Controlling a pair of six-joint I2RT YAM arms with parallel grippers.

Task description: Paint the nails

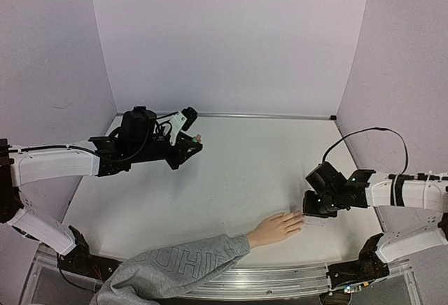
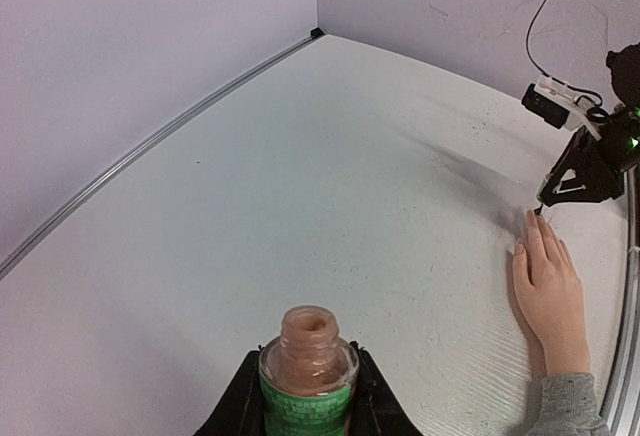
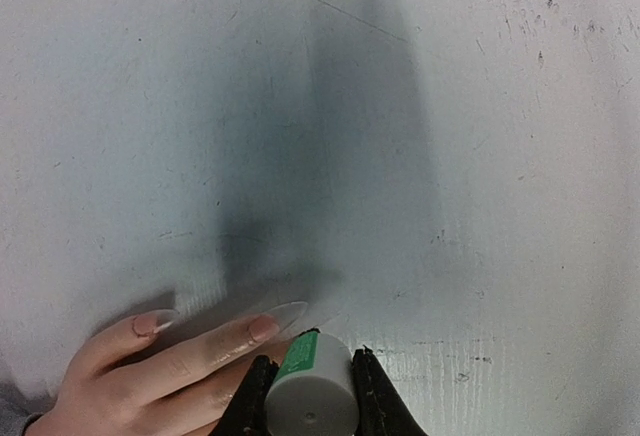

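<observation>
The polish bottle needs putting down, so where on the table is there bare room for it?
Free: the wide middle of the table between the left gripper and the hand, and the far right corner. Crowded: the near edge, where the right gripper sits beside the hand.

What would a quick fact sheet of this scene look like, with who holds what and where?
Mannequin hand: flat, palm down, near front edge of the table, grey sleeve
Nails: long, pale; paint cannot be judged
Left claw: shut on open polish bottle, far-left part of the table
Right claw: shut on brush cap, beside the nails
Contact of brush and nail: cannot tell
</observation>
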